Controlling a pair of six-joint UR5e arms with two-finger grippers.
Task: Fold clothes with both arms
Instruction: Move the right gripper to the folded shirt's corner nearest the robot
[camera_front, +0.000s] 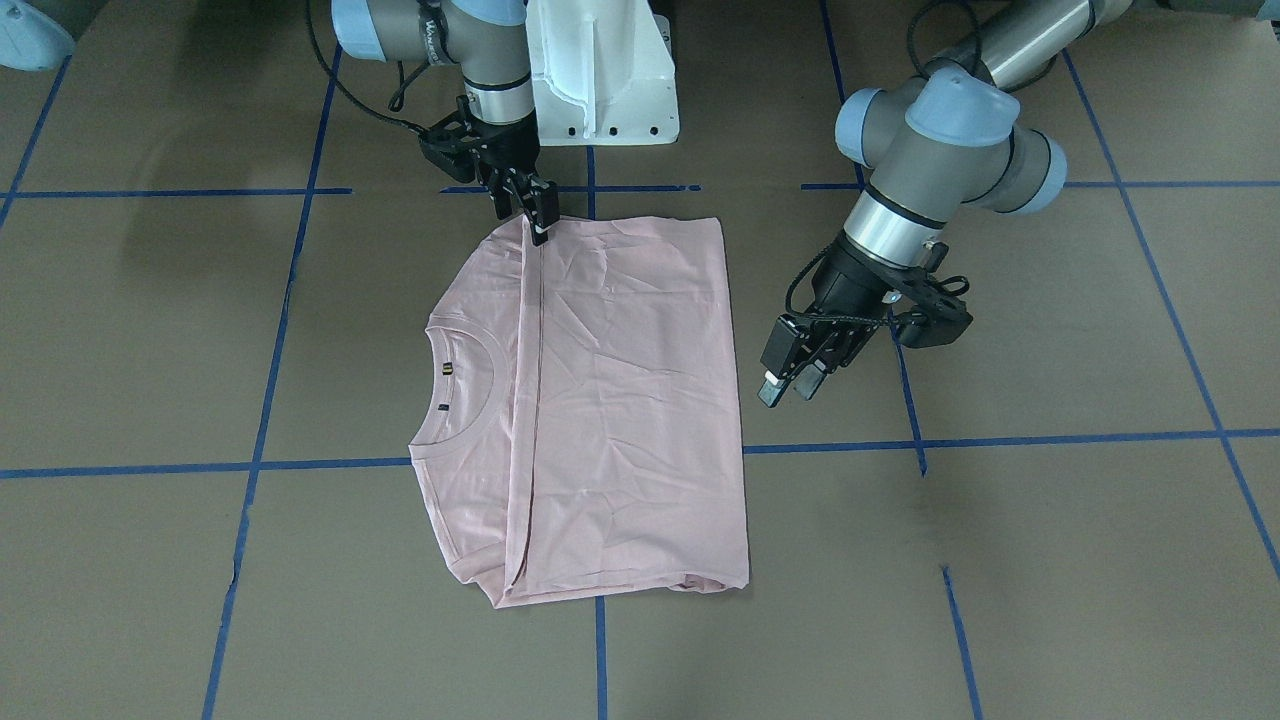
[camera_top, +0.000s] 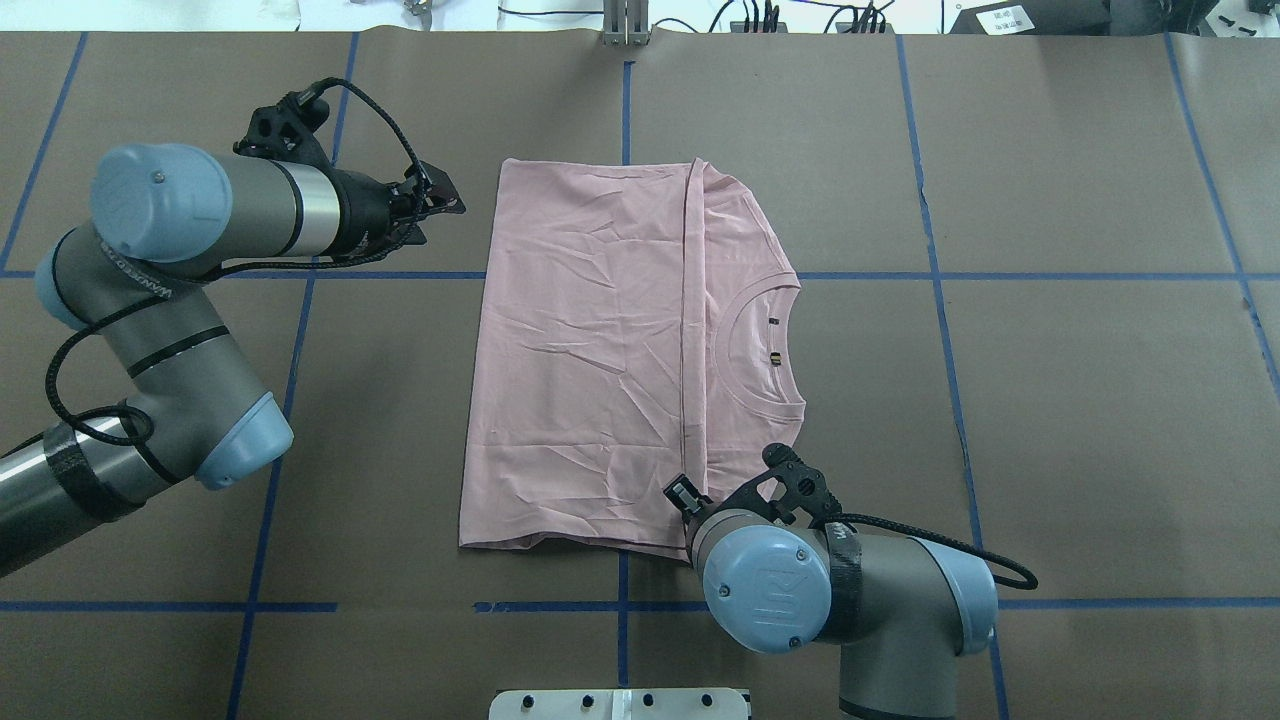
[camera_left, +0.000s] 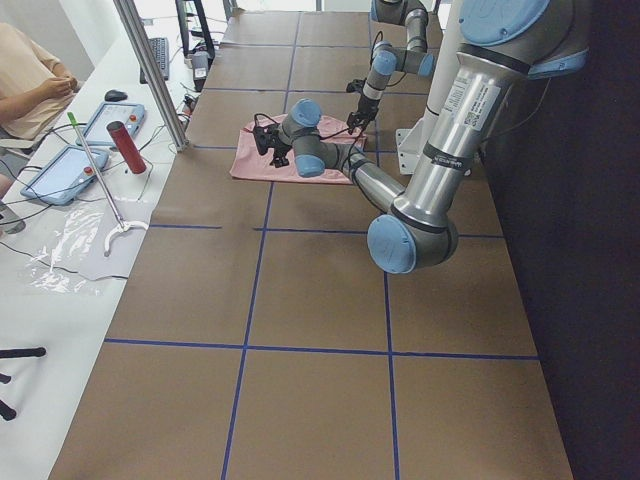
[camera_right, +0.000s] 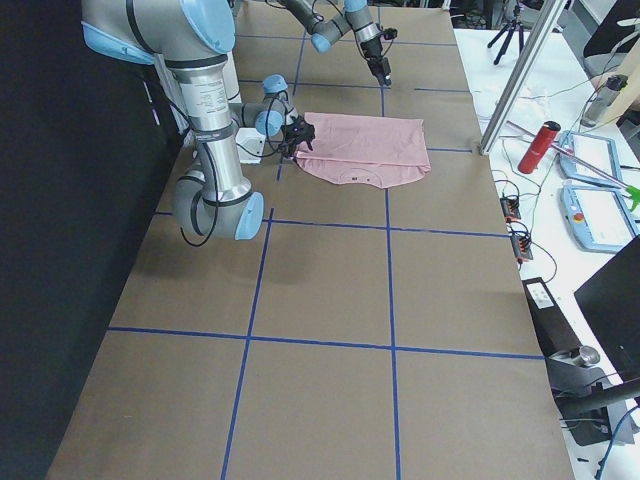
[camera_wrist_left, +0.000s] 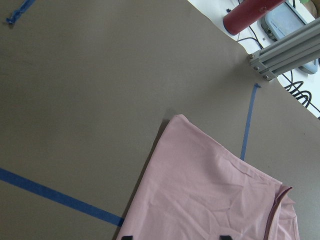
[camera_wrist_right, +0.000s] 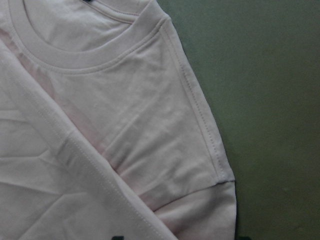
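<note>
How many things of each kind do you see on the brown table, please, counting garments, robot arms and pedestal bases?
Pink T-shirt: 1
Robot arms: 2, the left arm and the right arm
White pedestal base: 1
Total: 4

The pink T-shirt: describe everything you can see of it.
The light pink T-shirt lies flat and creased on the brown table, its lower part folded over, hem stopping just short of the ribbed round collar. No print shows. The open right gripper sits at the hem's robot-side end, contact unclear; the left gripper hangs clear.
</note>
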